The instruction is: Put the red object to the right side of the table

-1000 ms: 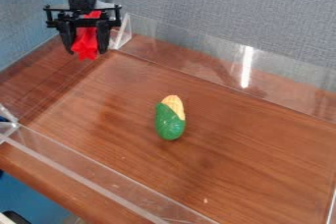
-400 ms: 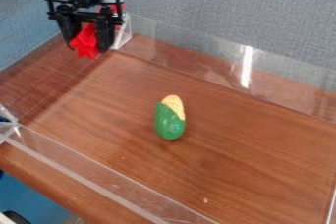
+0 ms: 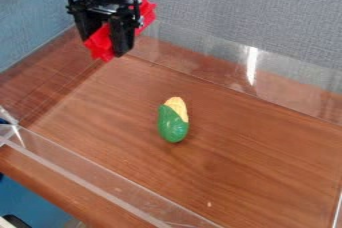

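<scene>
The red object (image 3: 99, 45) hangs in the air above the table's far left part, clamped between the black fingers of my gripper (image 3: 110, 38). The block is tilted, one red end showing low at the left and the other peeking out at the upper right of the fingers. The gripper points down and is shut on the block. Below it lies the reddish-brown wooden table (image 3: 254, 142), which the block does not touch.
A green-and-yellow toy corn (image 3: 174, 119) lies near the middle of the table. Low clear acrylic walls (image 3: 227, 64) run around the tabletop. A grey-blue wall stands behind.
The gripper has risen and shifted to the right with the red object in it, and its wrist has rolled, so the block now lies at a different angle. The corn has not moved.
</scene>
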Controlling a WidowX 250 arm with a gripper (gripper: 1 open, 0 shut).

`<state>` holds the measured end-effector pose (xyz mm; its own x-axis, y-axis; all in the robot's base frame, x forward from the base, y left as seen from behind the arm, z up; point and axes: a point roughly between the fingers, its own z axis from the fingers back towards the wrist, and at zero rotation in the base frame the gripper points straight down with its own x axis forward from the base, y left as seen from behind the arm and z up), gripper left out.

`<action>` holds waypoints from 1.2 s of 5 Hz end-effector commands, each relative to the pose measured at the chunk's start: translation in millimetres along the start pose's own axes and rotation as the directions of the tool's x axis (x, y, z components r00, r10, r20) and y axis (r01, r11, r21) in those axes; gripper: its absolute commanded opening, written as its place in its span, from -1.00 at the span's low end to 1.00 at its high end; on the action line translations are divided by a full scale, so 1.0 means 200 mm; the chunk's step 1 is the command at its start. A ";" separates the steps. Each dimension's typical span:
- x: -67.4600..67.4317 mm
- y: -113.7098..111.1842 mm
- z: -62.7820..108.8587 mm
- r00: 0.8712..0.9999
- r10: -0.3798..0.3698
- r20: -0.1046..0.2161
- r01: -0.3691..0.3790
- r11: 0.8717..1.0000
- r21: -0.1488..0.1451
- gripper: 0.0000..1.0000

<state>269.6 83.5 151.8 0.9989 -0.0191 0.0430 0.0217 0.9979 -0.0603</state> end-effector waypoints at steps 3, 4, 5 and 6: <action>-0.15 -0.29 0.06 0.989 -0.148 0.011 0.148 0.989 -0.012 -1.00; -0.13 -0.45 0.04 0.976 -0.217 0.000 0.217 0.976 -0.028 -1.00; -0.05 -0.63 -0.06 0.962 -0.271 -0.030 0.270 0.962 -0.036 -1.00; 0.00 -0.81 -0.18 0.944 -0.324 -0.058 0.323 0.946 -0.036 -1.00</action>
<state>257.8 -79.6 108.7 0.9310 -0.3589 -0.0671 0.3526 0.9314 -0.0899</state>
